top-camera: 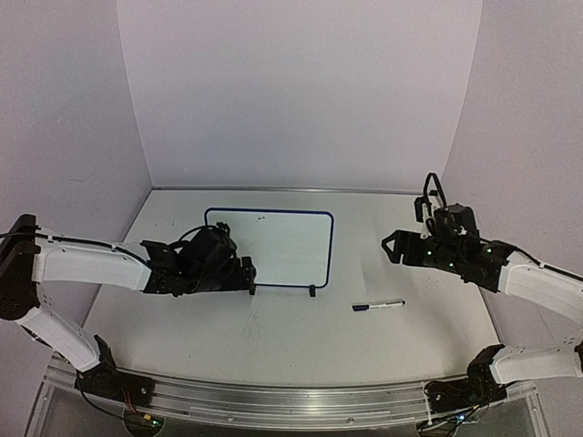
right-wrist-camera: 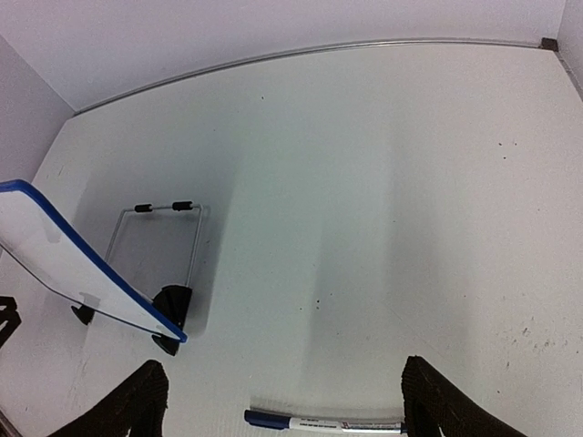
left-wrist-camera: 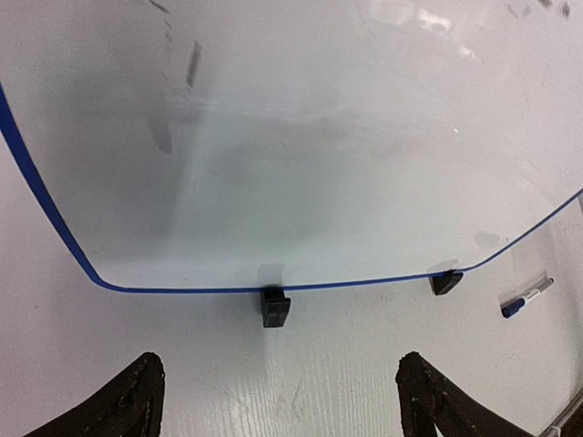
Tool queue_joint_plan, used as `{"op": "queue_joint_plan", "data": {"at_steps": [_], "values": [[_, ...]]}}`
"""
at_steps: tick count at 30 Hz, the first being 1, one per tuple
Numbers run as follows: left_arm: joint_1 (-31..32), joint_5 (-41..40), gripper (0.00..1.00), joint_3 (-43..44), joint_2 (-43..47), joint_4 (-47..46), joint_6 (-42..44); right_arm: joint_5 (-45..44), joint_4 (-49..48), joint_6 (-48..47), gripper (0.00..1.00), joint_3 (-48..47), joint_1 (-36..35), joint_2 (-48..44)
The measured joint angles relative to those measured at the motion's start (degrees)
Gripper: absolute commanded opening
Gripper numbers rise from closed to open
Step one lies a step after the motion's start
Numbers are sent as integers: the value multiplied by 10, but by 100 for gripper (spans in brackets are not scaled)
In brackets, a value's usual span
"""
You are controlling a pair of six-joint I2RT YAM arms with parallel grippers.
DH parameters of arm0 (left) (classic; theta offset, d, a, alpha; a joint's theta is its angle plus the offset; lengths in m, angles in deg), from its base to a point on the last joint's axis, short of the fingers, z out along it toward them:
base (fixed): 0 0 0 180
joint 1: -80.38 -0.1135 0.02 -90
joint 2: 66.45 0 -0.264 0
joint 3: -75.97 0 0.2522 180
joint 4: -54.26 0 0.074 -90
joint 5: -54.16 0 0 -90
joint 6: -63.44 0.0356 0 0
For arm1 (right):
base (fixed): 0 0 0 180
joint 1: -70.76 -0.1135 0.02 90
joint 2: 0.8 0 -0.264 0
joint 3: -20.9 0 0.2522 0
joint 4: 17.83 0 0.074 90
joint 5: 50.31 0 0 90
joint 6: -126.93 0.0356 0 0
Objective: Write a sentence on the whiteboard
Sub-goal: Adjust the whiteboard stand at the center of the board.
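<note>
The whiteboard point(top-camera: 273, 246) stands tilted on its black clip feet point(left-wrist-camera: 275, 307) at mid-table, blue rim all round. Its face point(left-wrist-camera: 319, 137) carries only faint grey smudges; no sentence shows on it. My left gripper point(top-camera: 250, 275) hovers just in front of the board's lower left edge, open and empty, its fingers wide apart in the left wrist view point(left-wrist-camera: 278, 401). My right gripper point(top-camera: 393, 247) hangs open and empty over the table on the right. A slim white marker point(top-camera: 378, 306) with a dark blue cap lies on the table below it point(right-wrist-camera: 323, 422), between the board and the right arm.
From the right wrist, the board's wire stand point(right-wrist-camera: 155, 209) props it from behind. White walls close in the table on three sides. A metal rail point(top-camera: 291, 401) runs along the near edge by the arm bases.
</note>
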State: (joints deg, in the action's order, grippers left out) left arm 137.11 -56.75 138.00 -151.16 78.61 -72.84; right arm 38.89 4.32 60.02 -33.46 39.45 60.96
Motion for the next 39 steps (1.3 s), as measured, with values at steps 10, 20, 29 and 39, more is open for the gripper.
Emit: {"op": "queue_joint_plan", "data": {"at_steps": [10, 20, 29, 39], "values": [[-170, 122, 91, -42, 124, -6, 146, -40, 0, 15, 88, 0, 0, -5], [-231, 228, 91, -42, 108, -65, 228, -44, 0, 22, 89, 0, 0, -16], [-230, 243, 92, -36, 66, -81, 274, -46, 0, 26, 89, 3, 0, -28], [-230, 269, 92, -25, 39, -113, 284, -50, 0, 27, 89, 5, 0, -28]]}}
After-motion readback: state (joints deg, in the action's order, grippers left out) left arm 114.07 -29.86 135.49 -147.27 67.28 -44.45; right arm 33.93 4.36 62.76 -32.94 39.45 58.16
